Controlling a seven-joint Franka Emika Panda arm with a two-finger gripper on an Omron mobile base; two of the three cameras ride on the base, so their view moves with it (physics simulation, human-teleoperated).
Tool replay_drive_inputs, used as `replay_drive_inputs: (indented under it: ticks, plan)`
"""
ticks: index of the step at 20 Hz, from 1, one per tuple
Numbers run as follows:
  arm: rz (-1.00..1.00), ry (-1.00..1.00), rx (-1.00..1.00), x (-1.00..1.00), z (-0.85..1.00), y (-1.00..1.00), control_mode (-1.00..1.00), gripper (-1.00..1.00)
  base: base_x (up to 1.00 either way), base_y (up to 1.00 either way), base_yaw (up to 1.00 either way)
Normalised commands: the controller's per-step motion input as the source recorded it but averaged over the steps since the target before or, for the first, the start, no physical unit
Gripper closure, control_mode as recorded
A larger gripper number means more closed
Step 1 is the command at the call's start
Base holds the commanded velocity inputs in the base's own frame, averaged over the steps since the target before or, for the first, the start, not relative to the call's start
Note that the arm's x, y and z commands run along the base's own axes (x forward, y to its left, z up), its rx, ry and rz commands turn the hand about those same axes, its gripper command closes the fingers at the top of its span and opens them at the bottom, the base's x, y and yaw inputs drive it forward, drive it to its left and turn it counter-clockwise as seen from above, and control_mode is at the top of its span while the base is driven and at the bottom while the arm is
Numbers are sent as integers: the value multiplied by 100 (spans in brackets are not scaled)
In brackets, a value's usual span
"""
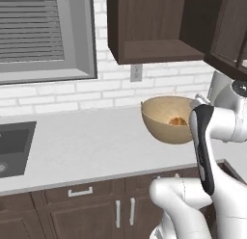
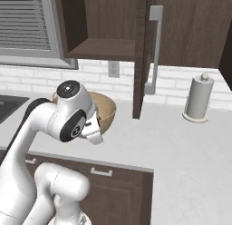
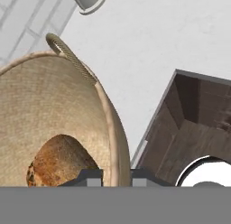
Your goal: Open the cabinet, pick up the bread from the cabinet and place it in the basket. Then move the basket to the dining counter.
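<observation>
From the left base view, the cabinet (image 1: 159,31) hangs on the white brick wall with its door swung open, and its bottom shelf looks bare. Under it, the basket (image 1: 164,120) sits on the light grey counter (image 1: 82,146), just in front of the wall. The bread (image 1: 178,121) lies inside the basket, down at the bottom on the side near the robot. The white arm (image 1: 212,132) bends over the basket's near edge and hides part of it. A dark sink (image 1: 14,146) is set into the counter far off to the left, below a window with blinds (image 1: 34,31). From the right base view, the open cabinet door (image 2: 144,56) with its long silver handle (image 2: 155,49) sticks out toward the camera. The basket (image 2: 106,111) peeks out from behind the arm's round joint. A paper towel roll (image 2: 198,99) stands on the counter well off to the right, by the wall. From the hand view, the gripper (image 3: 116,177) sits right over the rim of the basket (image 3: 58,110), with one small dark finger on the inside and the other on the outside. The fingers are close together and pinch the basket's wall between them. The bread (image 3: 61,162) lies inside the basket, just beside the inner finger. A rope handle (image 3: 67,56) curves up from the rim farther along.
</observation>
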Motion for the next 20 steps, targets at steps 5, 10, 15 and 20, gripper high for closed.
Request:
replay_drive_inputs:
  ticks: [5,10,15,20]
  plan:
    - [0,0,0,0,0,0,100,100,-86,91,24]
    - [0,0,0,0,0,0,100,100,-28,91,77]
    - [0,0,0,0,0,0,100,100,-22,40,99]
    - [0,0,0,0,0,0,100,100,-20,27,100]
